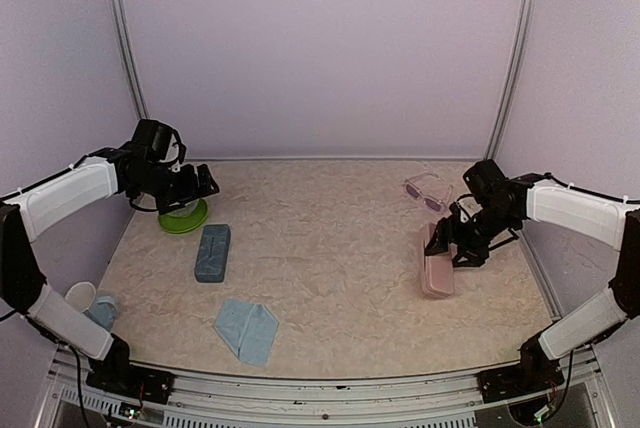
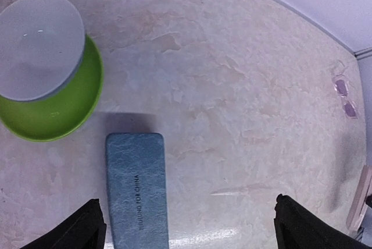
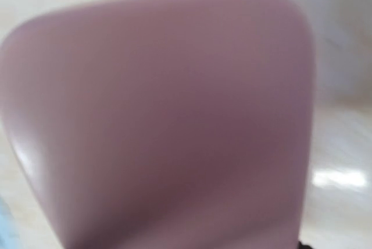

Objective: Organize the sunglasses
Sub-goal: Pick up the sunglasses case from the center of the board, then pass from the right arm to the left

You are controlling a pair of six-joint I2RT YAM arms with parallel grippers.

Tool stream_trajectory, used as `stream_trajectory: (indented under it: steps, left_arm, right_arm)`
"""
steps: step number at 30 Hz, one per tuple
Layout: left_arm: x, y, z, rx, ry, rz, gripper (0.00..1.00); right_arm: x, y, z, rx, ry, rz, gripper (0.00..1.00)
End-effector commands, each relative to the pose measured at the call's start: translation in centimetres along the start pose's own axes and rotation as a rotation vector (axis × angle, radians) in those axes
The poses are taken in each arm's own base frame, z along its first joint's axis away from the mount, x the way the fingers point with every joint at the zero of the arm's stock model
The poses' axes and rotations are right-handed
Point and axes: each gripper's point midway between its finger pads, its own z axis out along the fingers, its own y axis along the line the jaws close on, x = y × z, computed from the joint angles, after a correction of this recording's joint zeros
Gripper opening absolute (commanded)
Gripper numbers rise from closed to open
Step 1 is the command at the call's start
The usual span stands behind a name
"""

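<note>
Pink case (image 1: 437,270) is held up over the right of the desk (image 1: 330,268), its long axis running away from the arm bases; the right fingers (image 1: 456,240) sit at its far end. The right wrist view is filled by a blurred pink surface, so the case is right up against that camera. The tips are clenched on the case. Left fingers (image 2: 81,230) are spread wide, holding nothing, and hover by the green bowl (image 1: 183,218); the blue-grey case (image 1: 212,252) lies closed just below them in the wrist view. Sunglasses (image 1: 428,191), the pale pair with purplish lenses, rest on the desk just beyond the pink case, toward the back right corner, touched by neither arm. A second pair is not found in any view. Folded light-blue cloth (image 1: 247,331) lies near the front edge. Judgement: the step in hand is dealing with the pink case, lifting it off the desk, ahead of any handling of the glasses; the task looks early. The next move calls for keeping a firm hold on the case end and opening the lid without pushing the case into the glasses. After that comes a light pinch on the frame, not the lenses.
</note>
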Motion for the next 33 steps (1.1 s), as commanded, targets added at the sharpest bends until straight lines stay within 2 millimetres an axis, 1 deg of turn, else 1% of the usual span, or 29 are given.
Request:
stream_trajectory:
  steps: [1,4,7,10,13,16,17,20,24,27,30,33]
  left_arm:
    - [-0.1,-4.9,-1.2,0.271,-0.004,0.025,0.98]
    - [0.4,-8.1,-1.6,0.409,0.024,0.060,0.96]
    - [1.7,-11.6,-1.6,0.501,0.069,0.118,0.95]
    - [3.2,-15.7,-2.0,0.620,0.123,0.175,0.94]
    - [4.3,-19.6,-2.8,0.768,0.162,0.192,0.93]
    - [5.0,-22.6,-4.1,0.913,0.204,0.194,0.93]
    - [5.1,-23.4,-4.4,0.945,0.212,0.195,0.93]
    - [5.3,-25.3,-5.0,1.025,0.241,0.200,0.93]
    - [5.8,-27.7,-6.0,1.128,0.281,0.216,0.93]
    - [5.9,-28.8,-6.2,1.158,0.290,0.223,0.93]
    - [5.6,-29.6,-6.2,1.152,0.267,0.242,0.96]
    - [4.8,-29.9,-5.6,1.052,0.141,0.321,0.96]
  right_arm:
    - [-3.1,6.3,-2.3,-0.242,-0.091,-0.042,0.60]
    - [-4.3,9.2,-3.4,-0.351,-0.129,-0.064,0.60]
    - [-5.0,12.2,-4.3,-0.471,-0.148,-0.101,0.61]
    - [-5.6,14.7,-5.2,-0.563,-0.171,-0.138,0.61]
    - [-5.8,16.9,-6.4,-0.663,-0.190,-0.171,0.61]
    - [-5.8,19.0,-7.9,-0.762,-0.205,-0.207,0.61]
    - [-5.7,19.8,-8.5,-0.792,-0.208,-0.227,0.61]
    - [-5.3,21.1,-9.4,-0.854,-0.206,-0.265,0.61]
    - [-4.9,22.3,-10.3,-0.906,-0.204,-0.296,0.61]
    - [-4.6,22.9,-10.7,-0.929,-0.196,-0.307,0.61]
    - [-4.7,23.2,-11.1,-0.959,-0.181,-0.268,0.61]
    - [-5.0,23.2,-10.5,-0.945,-0.115,-0.148,0.58]
